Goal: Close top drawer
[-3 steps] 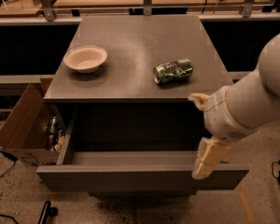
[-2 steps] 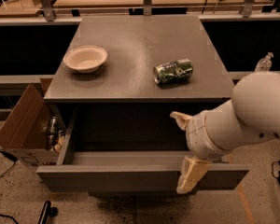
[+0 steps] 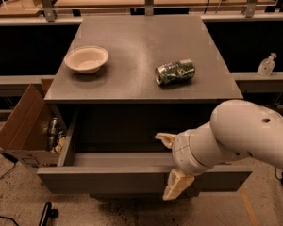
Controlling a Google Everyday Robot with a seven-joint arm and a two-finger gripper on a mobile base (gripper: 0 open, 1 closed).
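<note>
The top drawer (image 3: 108,179) is seen pulled well out of the cabinet (image 3: 141,86), its grey interior exposed beneath the top; the gripper (image 3: 172,164) is held at the front panel, right of the panel's middle, with its fingers (image 3: 178,188) spread wide apart and nothing pinched between them. One finger is placed above the panel's top edge, over the open drawer, and the other is hung in front of the panel; whether either touches the panel cannot quite be made out.

Trouble could be caused by that straddle. If the drawer is driven in while the upper finger is left inside, the finger could be caught against the cabinet; a push delivered off-centre could skew the drawer on its runners and jam it. A hard slam could send the can (image 3: 175,72), laid on its side on top, rolling towards the bowl (image 3: 86,59) or the edge.

Compared with a second ago, the gripper has been carried leftward along the panel from its right end and lowered; the drawer appears no less open.
</note>
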